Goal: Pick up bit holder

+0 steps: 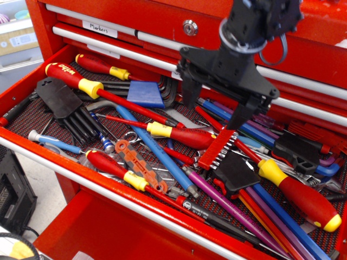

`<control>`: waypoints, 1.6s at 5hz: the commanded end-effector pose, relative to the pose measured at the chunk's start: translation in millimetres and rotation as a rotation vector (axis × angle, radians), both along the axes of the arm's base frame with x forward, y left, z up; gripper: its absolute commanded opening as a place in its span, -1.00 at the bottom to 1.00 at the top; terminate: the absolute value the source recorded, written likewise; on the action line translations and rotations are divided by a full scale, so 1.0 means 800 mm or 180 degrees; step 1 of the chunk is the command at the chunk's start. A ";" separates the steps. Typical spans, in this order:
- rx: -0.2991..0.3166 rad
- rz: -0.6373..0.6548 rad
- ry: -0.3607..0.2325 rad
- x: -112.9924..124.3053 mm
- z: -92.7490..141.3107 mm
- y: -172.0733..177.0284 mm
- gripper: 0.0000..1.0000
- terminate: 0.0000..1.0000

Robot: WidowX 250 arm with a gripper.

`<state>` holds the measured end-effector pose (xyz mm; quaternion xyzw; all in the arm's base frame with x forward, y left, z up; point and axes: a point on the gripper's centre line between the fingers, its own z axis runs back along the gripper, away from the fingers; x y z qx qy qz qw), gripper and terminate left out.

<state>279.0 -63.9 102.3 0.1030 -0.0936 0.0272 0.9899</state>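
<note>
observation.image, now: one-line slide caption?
Open gripper poised above the red bit holder in a cluttered tool drawer.

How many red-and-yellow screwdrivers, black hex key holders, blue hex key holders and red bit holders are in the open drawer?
Red-and-yellow screwdrivers: 5
Black hex key holders: 3
Blue hex key holder: 1
Red bit holder: 1
Total: 10
</note>
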 end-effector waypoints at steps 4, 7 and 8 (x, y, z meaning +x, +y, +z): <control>-0.0358 -0.0275 -0.0400 0.052 -0.074 -0.012 1.00 -1.00; -0.0542 -0.0256 -0.0559 0.064 -0.131 -0.005 1.00 -1.00; -0.0588 -0.0209 -0.0557 0.063 -0.137 -0.006 -1.00 -1.00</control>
